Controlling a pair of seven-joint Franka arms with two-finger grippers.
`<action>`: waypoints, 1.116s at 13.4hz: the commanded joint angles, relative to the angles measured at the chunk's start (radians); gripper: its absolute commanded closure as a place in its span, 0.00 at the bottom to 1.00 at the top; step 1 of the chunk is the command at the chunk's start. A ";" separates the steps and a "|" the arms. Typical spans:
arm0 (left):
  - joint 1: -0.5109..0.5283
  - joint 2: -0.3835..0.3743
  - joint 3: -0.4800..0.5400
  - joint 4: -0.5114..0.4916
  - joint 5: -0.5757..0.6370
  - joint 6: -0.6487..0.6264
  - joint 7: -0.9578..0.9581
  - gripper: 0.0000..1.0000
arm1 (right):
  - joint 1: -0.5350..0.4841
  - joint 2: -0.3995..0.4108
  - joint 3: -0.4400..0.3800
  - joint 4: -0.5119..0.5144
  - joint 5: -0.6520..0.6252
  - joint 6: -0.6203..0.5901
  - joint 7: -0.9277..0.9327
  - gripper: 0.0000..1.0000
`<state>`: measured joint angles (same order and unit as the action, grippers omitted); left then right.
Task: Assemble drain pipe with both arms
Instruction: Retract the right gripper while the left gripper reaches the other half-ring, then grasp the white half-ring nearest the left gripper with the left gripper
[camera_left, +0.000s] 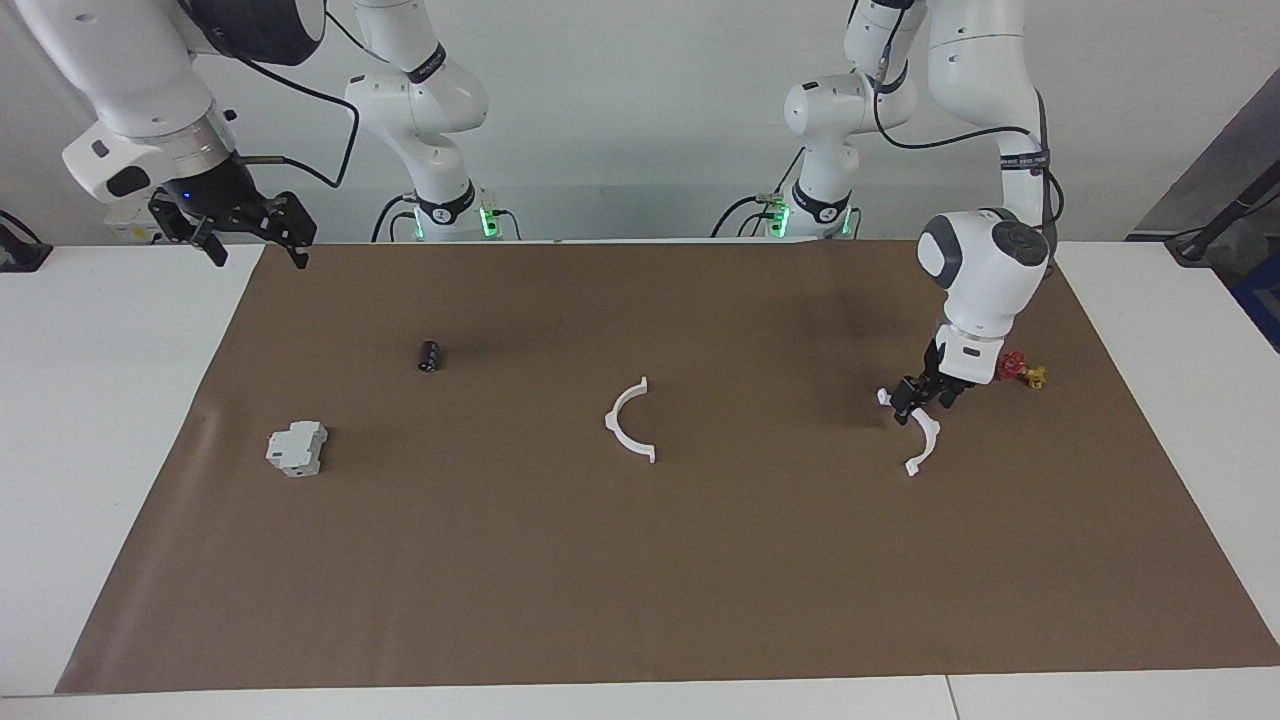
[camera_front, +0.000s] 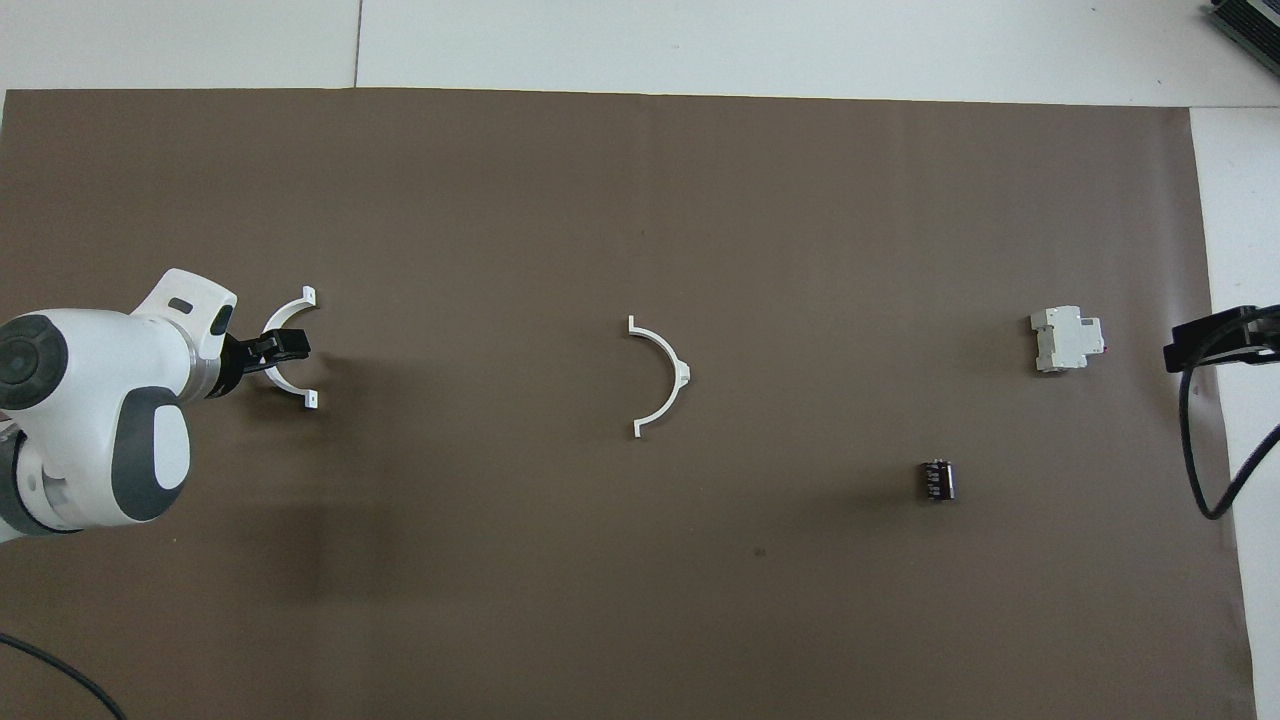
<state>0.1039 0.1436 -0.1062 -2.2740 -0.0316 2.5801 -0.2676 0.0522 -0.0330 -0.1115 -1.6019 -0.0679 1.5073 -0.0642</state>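
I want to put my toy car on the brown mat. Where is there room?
The widest bare stretch of the brown mat is its edge farthest from the robots. More lies between the middle half-ring and the black cylinder. It's crowded where the left gripper meets the other half-ring, beside the red-and-yellow valve.

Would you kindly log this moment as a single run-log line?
left gripper: down at end half-ring | right gripper: moving, raised at mat edge | middle half-ring: untouched | ring: unjoined
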 joint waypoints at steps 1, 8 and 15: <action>-0.016 -0.006 0.010 -0.025 -0.004 0.041 -0.013 0.22 | 0.031 -0.004 0.003 0.000 -0.009 -0.009 -0.003 0.00; -0.015 -0.006 0.010 -0.025 -0.004 0.040 0.002 0.97 | 0.006 -0.001 -0.011 0.008 0.057 -0.007 -0.005 0.00; -0.061 -0.006 0.011 0.010 -0.005 0.003 -0.036 1.00 | 0.006 -0.002 -0.010 0.000 0.060 0.008 -0.003 0.00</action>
<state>0.0956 0.1435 -0.1059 -2.2781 -0.0315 2.5964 -0.2695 0.0700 -0.0330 -0.1253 -1.6011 -0.0328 1.5078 -0.0639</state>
